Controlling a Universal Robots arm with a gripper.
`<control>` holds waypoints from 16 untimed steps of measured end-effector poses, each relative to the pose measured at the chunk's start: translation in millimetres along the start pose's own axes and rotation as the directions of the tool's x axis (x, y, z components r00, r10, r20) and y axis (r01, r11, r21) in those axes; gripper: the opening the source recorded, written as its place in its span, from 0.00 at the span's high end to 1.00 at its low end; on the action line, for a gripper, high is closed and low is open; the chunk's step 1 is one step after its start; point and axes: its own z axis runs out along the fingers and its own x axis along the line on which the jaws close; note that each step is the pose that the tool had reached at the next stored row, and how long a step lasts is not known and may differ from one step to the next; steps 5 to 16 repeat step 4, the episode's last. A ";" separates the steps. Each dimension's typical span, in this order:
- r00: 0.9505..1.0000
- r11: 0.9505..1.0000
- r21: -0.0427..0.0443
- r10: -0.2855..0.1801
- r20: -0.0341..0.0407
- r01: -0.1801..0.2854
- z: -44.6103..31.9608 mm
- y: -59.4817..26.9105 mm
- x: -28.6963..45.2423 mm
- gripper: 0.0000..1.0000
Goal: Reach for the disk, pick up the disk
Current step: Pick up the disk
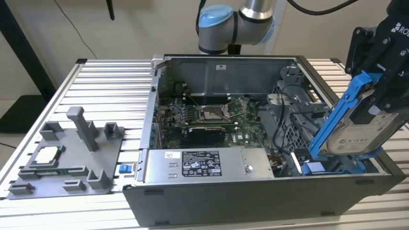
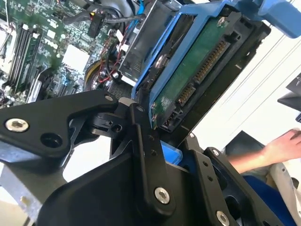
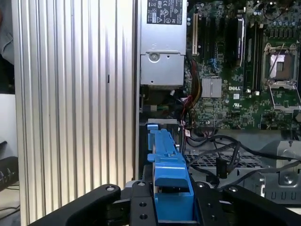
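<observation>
Above case [image 1: 255, 201], end effector [image 1: 383, 103] grips tilted disk [image 1: 357, 129].

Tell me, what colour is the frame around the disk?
Bright blue, clearest in the exterior view.

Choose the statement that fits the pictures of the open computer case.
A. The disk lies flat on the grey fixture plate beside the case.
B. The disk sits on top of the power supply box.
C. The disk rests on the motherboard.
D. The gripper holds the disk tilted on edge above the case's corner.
D: in the exterior view the gripper clamps the disk, blue bracket and all, tilted up over the computer case.
</observation>
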 end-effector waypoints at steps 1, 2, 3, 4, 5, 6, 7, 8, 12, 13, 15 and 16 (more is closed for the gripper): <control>1.000 1.000 0.000 0.000 0.000 0.000 0.0 0.0 0.0 1.00; 1.000 1.000 0.000 0.000 0.000 0.000 0.1 0.0 0.0 1.00; 1.000 1.000 0.000 0.000 0.000 0.000 0.1 0.0 0.0 1.00; 1.000 1.000 0.000 0.000 0.000 0.000 0.1 0.0 0.0 1.00; 1.000 1.000 0.000 0.000 0.000 0.000 0.1 0.0 0.0 1.00; 1.000 1.000 0.000 0.000 0.000 0.000 0.1 0.0 0.0 1.00; 1.000 1.000 0.000 0.000 0.000 0.000 0.1 0.0 0.0 1.00; 1.000 1.000 0.000 0.000 0.000 0.000 0.1 0.0 0.0 1.00; 1.000 1.000 0.000 0.000 0.000 0.000 0.1 0.0 0.0 1.00; 1.000 1.000 0.000 0.000 0.000 0.000 0.1 0.0 0.0 1.00; 1.000 1.000 0.000 0.000 0.000 0.000 0.1 0.0 0.0 1.00; 1.000 1.000 0.000 0.000 0.000 0.000 0.1 0.0 0.0 1.00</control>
